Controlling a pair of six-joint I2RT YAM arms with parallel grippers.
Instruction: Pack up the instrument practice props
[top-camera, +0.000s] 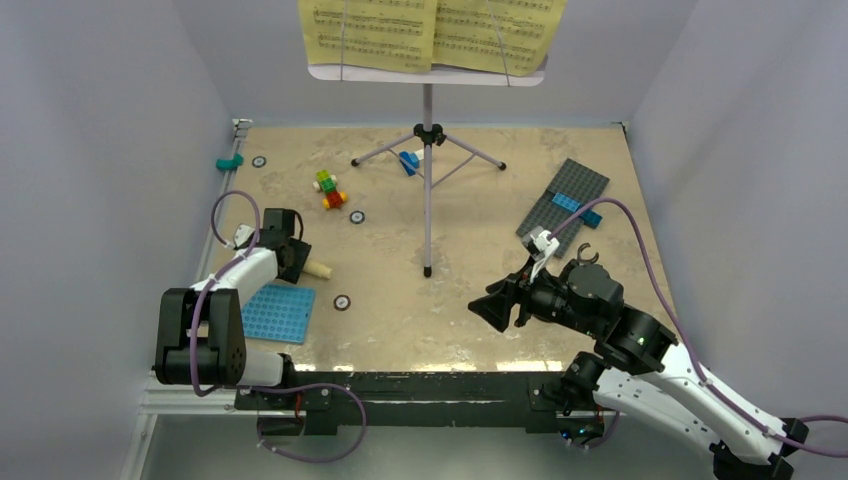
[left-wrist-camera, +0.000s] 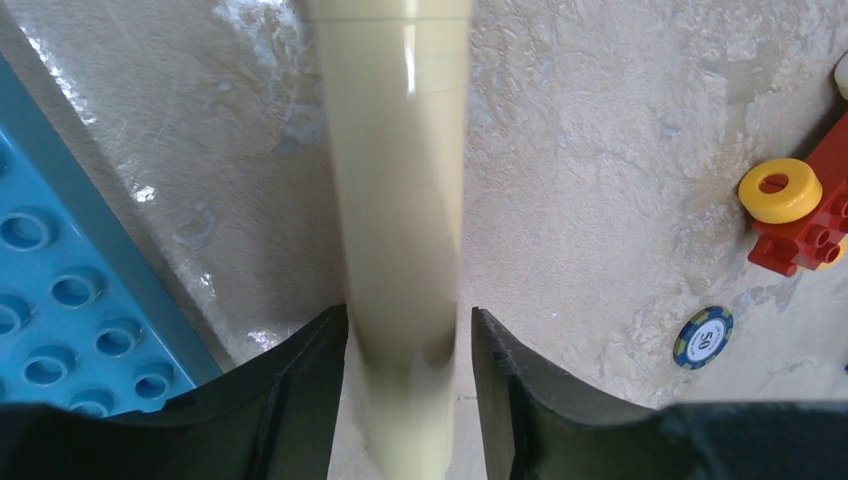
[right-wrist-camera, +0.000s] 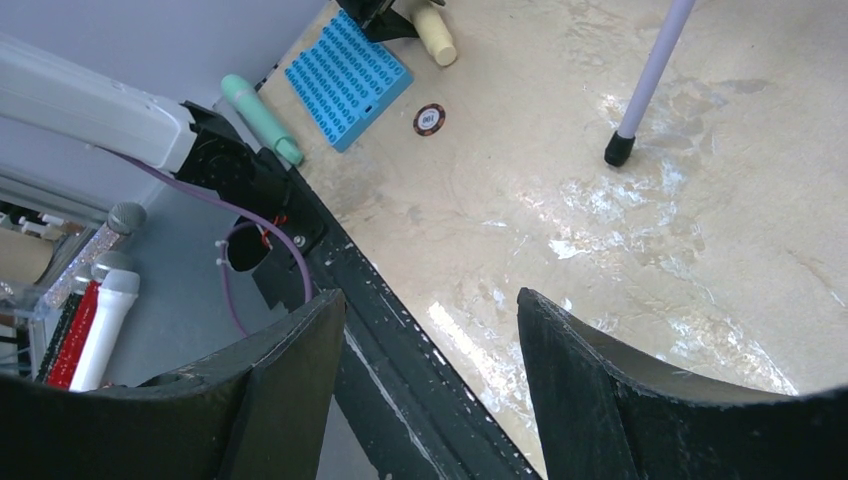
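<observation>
Your left gripper (left-wrist-camera: 408, 322) straddles the handle of the cream microphone (left-wrist-camera: 400, 170), which lies on the table (left-wrist-camera: 600, 150) just beside the blue plate (left-wrist-camera: 60, 300). The jaws do not pinch it. It looks light, stiff and probably slippery, so take it mid-handle, square across. Your right gripper (right-wrist-camera: 430, 310) hangs open and empty, well apart from it.

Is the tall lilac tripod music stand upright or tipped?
Upright: the tall lilac tripod music stand has legs spread on the table, desk overhead holding yellow sheet-music pages.
</observation>
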